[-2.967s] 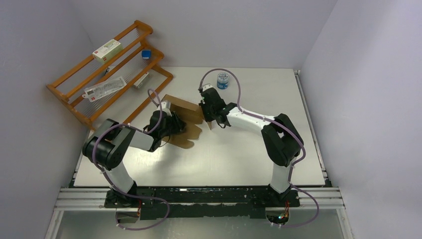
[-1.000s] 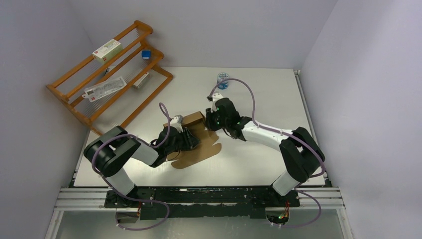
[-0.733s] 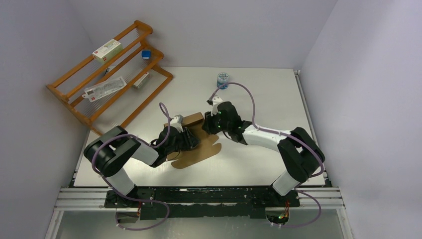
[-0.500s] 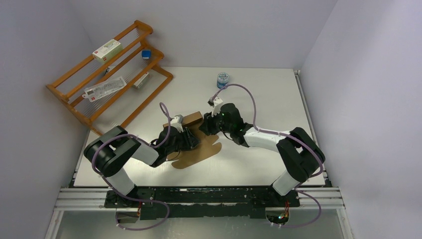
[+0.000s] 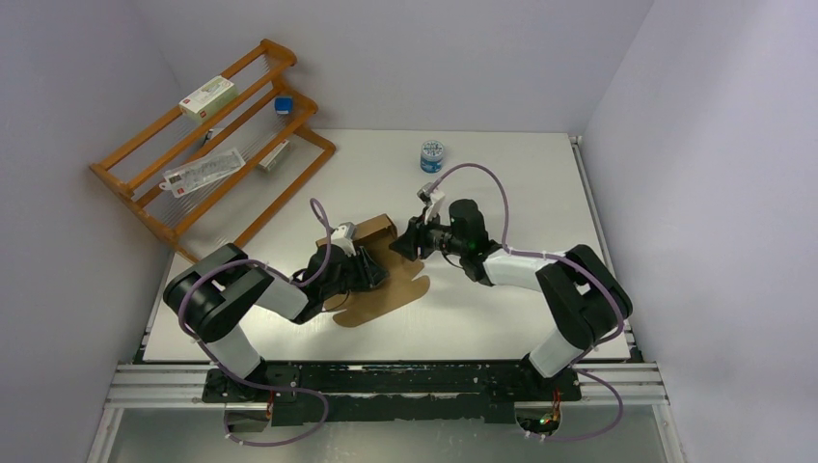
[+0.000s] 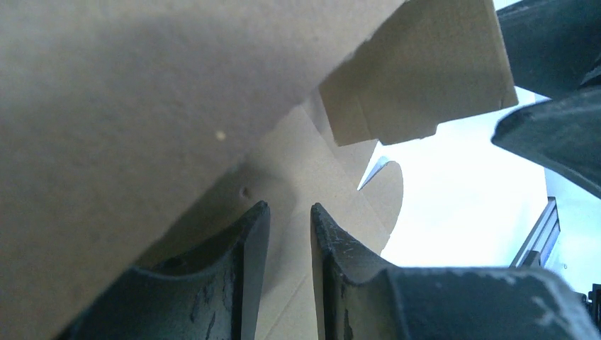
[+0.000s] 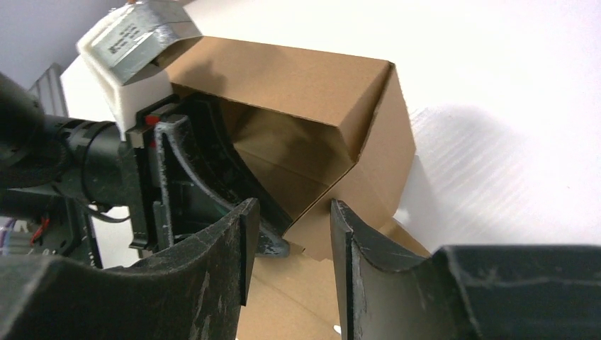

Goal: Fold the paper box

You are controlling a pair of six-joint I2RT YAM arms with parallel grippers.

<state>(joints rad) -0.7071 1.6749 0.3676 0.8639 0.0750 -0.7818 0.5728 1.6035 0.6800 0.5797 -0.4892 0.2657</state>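
The paper box is brown cardboard, part flat on the table, with its far panel folded up and over. My left gripper reaches in under that raised panel. In the left wrist view its jaws stand narrowly open, with only cardboard beyond them. My right gripper is just to the right of the box's raised end. In the right wrist view it is open, nothing between its fingers, facing the folded corner and the left gripper's body.
A wooden rack leans at the back left, holding white cartons and a small blue object. A blue-and-white jar stands at the back centre of the white table.
My right gripper has opened beside the box's raised end. The left arm and the box have stayed put over the last second.
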